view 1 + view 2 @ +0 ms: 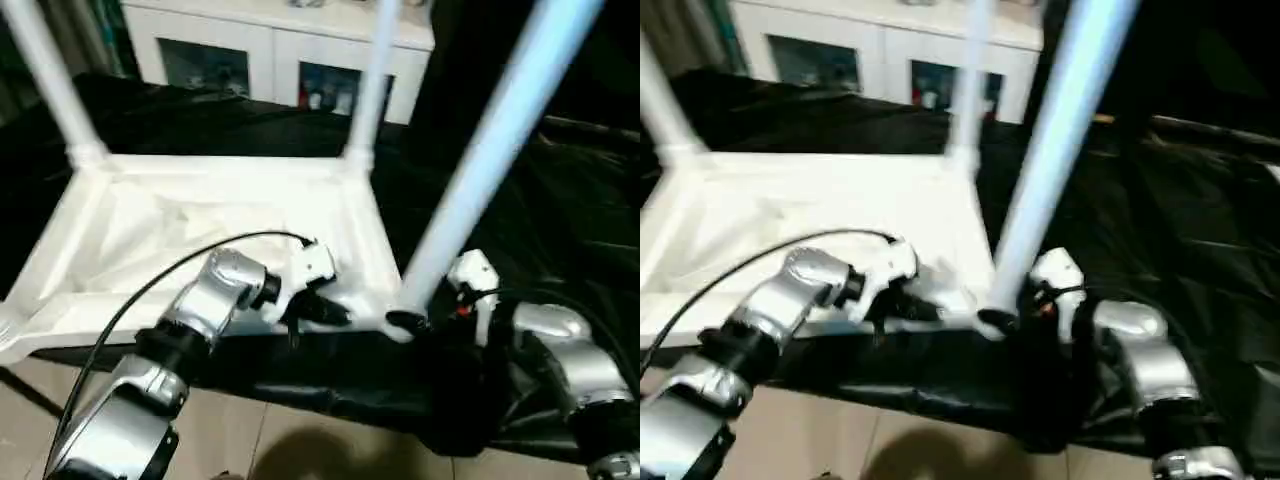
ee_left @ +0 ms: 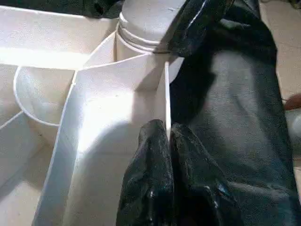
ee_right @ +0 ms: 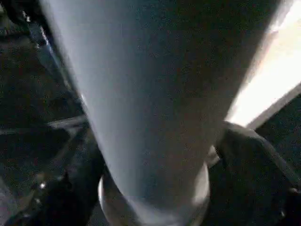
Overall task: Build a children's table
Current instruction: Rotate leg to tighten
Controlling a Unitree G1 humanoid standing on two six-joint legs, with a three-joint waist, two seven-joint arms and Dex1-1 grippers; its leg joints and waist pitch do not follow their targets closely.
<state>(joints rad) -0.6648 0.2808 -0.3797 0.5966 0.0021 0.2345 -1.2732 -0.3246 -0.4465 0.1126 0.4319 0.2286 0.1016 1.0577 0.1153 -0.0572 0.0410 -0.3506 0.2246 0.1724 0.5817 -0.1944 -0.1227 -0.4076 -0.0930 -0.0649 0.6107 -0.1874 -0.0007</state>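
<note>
Left end effector [image 2: 167, 141] clenched on the children's table [image 1: 200, 230] rim, right end effector [image 1: 410, 322] spread round the near leg [image 1: 480, 160], risking a tilted, unseated leg.

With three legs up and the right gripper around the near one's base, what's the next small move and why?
Probably seat that near leg firmly so it stays upright, like the back two. The left gripper is shut on the tabletop's edge rib, steadying it, while the right gripper sits at its base.

No legible text or labels.
</note>
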